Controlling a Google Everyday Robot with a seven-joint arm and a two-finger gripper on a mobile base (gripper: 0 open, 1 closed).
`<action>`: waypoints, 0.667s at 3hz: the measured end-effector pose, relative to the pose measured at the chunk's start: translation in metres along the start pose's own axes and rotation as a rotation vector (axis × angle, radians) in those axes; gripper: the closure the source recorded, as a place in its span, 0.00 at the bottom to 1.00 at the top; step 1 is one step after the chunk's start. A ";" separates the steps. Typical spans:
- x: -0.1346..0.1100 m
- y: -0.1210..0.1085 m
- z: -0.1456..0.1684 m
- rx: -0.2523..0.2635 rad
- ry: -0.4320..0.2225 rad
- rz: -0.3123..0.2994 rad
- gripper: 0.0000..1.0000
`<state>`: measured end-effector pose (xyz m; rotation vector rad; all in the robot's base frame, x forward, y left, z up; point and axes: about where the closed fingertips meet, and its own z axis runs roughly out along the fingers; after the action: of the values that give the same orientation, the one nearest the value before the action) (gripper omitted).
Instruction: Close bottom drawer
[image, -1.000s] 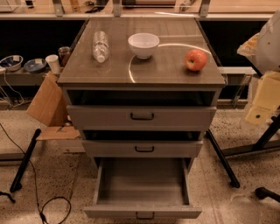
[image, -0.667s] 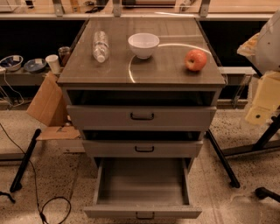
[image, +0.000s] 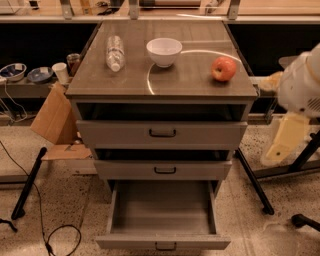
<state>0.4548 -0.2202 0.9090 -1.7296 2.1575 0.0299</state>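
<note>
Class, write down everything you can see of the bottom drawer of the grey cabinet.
The bottom drawer is the lowest of three: a plain grey box with a low flat front and a small dark handle at its centre. It looks like painted metal or laminate. It is pulled far out and sits level, with nothing visible inside. Its back end runs under the middle drawer. Nothing touches it. The gripper hangs to the right of the cabinet, well apart.

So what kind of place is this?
Likely a lab or workshop: loose cable on the floor, stand legs, a cluttered shelf beside the cabinet. The robot's tool hangs right of the cabinet.
</note>
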 end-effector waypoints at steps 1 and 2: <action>0.026 0.008 0.061 -0.065 -0.013 0.049 0.00; 0.051 0.026 0.117 -0.111 -0.023 0.119 0.00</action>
<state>0.4537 -0.2331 0.7789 -1.6480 2.2786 0.2037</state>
